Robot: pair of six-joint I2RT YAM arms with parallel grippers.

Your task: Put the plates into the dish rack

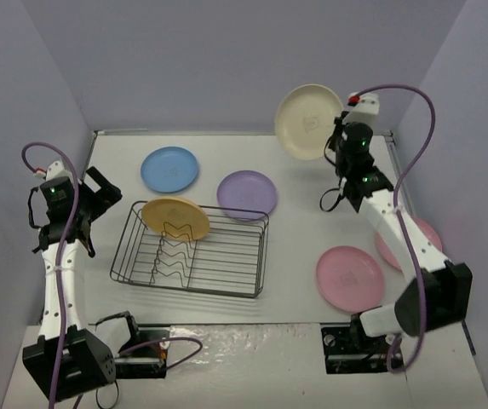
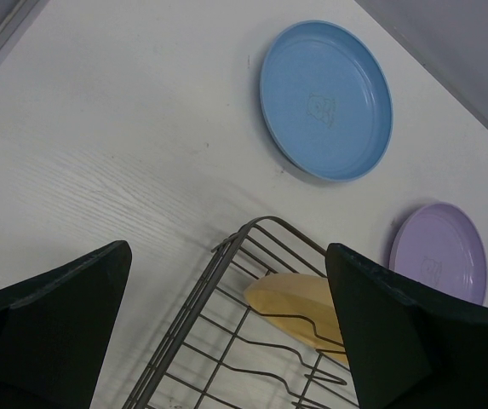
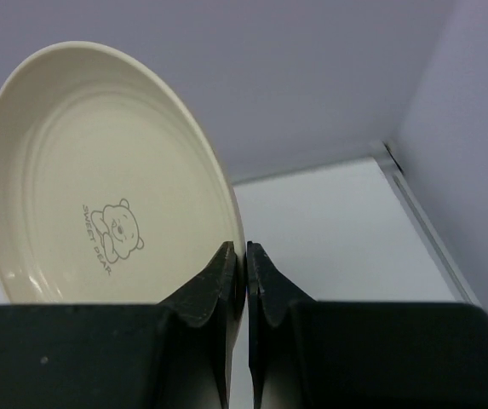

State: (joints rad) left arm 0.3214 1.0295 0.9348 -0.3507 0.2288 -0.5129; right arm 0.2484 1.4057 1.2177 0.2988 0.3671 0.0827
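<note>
My right gripper (image 1: 335, 143) (image 3: 245, 249) is shut on the rim of the cream plate (image 1: 306, 119) (image 3: 99, 179), holding it on edge in the air at the back right. The dark wire dish rack (image 1: 226, 285) (image 2: 194, 305) sits left of centre, with the yellow-orange plate (image 1: 175, 217) (image 2: 299, 307) leaning in its far left end. Flat on the table lie the blue plate (image 1: 169, 169) (image 2: 326, 100), the purple plate (image 1: 247, 194) (image 2: 439, 251) and a pink plate (image 1: 350, 277). A second pink plate (image 1: 431, 232) is partly hidden under the right arm. My left gripper (image 1: 99, 192) (image 2: 228, 251) hangs open over the rack's far left corner, holding nothing.
Grey walls close in the table on the left, back and right. The white table surface (image 1: 295, 247) shows bare between the rack and the pink plates. Purple cables loop off both arms.
</note>
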